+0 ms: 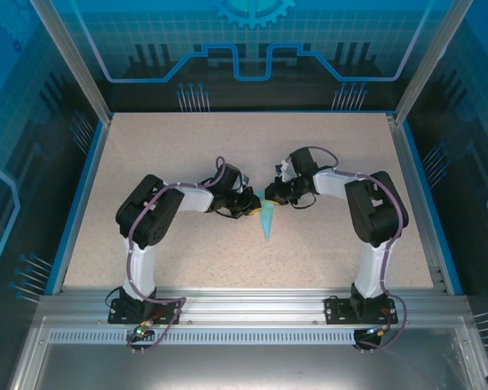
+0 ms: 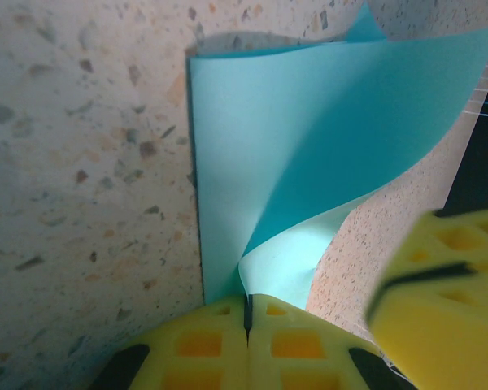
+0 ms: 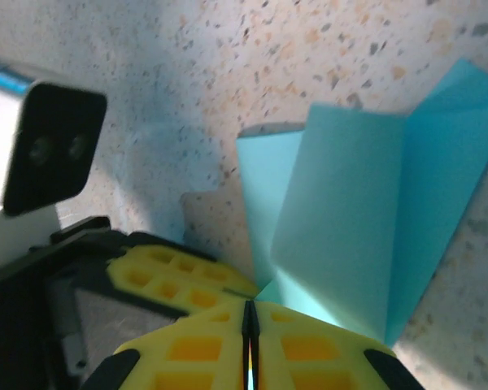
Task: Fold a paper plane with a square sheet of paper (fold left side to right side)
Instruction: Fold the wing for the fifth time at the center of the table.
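From above, at far left, bare speckled surface (image 1: 106, 162) inside a blue-edged frame. Next, left arm (image 1: 150, 213), bent at the elbow and reaching toward the middle. At its tip, left claw (image 1: 247, 209), yellow-padded, pointing rightward. Right beside it at the centre, turquoise paper (image 1: 267, 221): a narrow pointed shape, tip aimed at the near edge, wide end up between the two claws. Just past it, right claw (image 1: 271, 195), facing left, tips close to the other's. Further right, right arm (image 1: 374, 211), folded back toward its base.

From the left wrist: speckled surface (image 2: 81, 162) at left, then turquoise paper (image 2: 309, 138), one straight edge lying flat, an upper layer curling up and over to the right. Left claw (image 2: 247, 313) closed tight, yellow pads meeting in a thin dark seam, pinching the paper's near corner. At right, blurred, the right claw's yellow finger (image 2: 439, 301).

From the right wrist: at left, a black-and-silver camera housing (image 3: 41, 146) above the left claw's yellow pads (image 3: 175, 280). At centre, right claw (image 3: 250, 317), pads slightly apart, just in front of the turquoise paper (image 3: 366, 219). Up and to the right, creased panels fanning out, casting a shadow on the surface (image 3: 228, 65).
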### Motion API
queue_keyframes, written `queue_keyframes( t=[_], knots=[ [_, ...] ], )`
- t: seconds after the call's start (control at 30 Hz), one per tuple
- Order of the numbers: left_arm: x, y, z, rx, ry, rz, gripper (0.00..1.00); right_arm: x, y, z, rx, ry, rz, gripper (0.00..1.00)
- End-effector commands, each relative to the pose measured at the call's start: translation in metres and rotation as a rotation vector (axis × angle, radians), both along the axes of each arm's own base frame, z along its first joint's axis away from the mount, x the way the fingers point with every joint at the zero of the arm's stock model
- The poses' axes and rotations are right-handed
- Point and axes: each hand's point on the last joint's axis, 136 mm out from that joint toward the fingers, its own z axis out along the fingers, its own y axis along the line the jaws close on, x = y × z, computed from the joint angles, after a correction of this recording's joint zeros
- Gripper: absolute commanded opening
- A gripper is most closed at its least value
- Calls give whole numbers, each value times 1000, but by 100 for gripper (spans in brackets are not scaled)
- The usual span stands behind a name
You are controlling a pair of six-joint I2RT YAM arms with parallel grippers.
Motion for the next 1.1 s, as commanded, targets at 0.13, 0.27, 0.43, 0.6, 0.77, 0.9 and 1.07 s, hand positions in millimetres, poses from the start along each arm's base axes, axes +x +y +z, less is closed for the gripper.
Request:
queue_keyframes(
  t=[0.13,0.27,0.43,0.6,0.77,0.9,1.07],
  knots=[
    [-22,34,-57,171,144,70,0,13,1,-17,-62,-22,34,11],
    [-23,35,-58,172,148,71,0,20,-4,-22,-77,-29,29,11],
    [-23,35,-59,175,150,70,0,26,-9,-28,-89,-41,39,11],
    [-23,35,-60,175,153,70,0,35,-15,-30,-82,-55,35,11],
    [-23,35,-60,174,155,69,0,47,-20,-25,-71,-69,22,11],
    [-23,35,-60,175,156,69,0,58,-24,-22,-75,-79,12,12],
    [-23,35,-60,174,156,69,0,70,-31,-27,-102,-75,-3,12]
  ],
)
